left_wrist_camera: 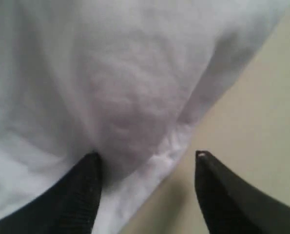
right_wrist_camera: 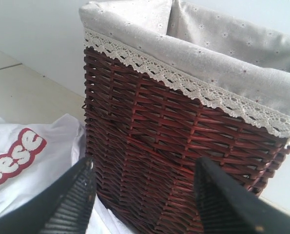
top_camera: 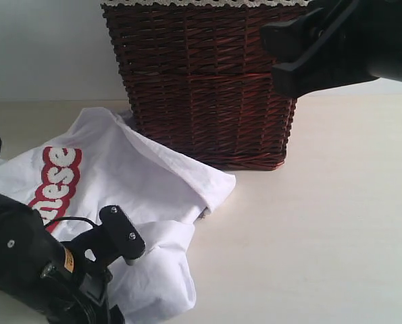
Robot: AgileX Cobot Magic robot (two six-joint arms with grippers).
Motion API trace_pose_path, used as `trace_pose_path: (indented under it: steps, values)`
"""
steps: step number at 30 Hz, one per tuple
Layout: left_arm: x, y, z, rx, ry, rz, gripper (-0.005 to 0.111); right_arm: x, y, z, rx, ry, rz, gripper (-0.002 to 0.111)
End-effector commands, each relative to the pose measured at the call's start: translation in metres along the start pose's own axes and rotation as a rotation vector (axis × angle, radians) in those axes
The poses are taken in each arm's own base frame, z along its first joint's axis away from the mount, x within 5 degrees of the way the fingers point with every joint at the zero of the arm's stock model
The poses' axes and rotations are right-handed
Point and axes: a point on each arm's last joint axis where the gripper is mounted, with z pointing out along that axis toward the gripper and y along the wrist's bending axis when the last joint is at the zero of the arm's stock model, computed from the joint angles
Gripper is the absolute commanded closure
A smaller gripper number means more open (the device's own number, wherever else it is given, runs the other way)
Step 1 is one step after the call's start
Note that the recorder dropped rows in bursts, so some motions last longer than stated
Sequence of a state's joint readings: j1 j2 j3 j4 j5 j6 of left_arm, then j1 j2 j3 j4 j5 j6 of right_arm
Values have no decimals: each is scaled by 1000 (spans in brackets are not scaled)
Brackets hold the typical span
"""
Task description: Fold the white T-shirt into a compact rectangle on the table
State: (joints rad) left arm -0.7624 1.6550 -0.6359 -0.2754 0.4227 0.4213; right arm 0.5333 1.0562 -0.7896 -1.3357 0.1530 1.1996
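Our left claw [left_wrist_camera: 147,156], spread wide over the edge of the white T-shirt [left_wrist_camera: 110,87], could, we judge, pinch just one layer and drag the crumpled cloth across the table [left_wrist_camera: 261,122].

Soft, even daylight — left wrist view blurred.

**T-shirt [top_camera: 140,182] beside basket [top_camera: 201,81] on the table [top_camera: 322,223]**

The basket stands on the table, toward the back at the middle. The T-shirt lies on the table to its left and in front, one edge touching the basket's foot. The left gripper [left_wrist_camera: 147,163] hangs over the T-shirt's near edge. The right gripper [right_wrist_camera: 144,168] hovers high at the basket's upper right corner.
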Motion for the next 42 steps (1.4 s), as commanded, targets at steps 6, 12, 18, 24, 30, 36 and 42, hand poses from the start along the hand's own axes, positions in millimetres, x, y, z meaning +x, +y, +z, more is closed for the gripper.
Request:
trace_pose_path:
  steps: [6, 12, 18, 24, 30, 36, 42]
  values:
    - [-4, 22, 16, -122, -126, 19, 106, 1, 1, -1, -6, 0, 12, 50]
    - [-19, 15, -38, -62, -47, 44, 107, 1, 1, -1, -7, -1, 12, 50]
    - [-28, 9, -146, -116, 36, 46, 107, 1, 1, -1, -7, -1, 4, 50]
    - [-26, 8, -212, -219, -57, 76, 107, 1, 1, -1, -7, -1, 3, 50]
    - [-18, 18, -281, -506, -266, 100, 107, 1, 1, -1, -7, -1, 3, 50]
    - [-29, 11, -283, -400, -275, 90, 107, 0, 1, -1, -11, -2, 3, 50]
    - [-28, 18, -199, -285, 17, 102, 107, 5, 8, -1, -78, -7, -8, 50]
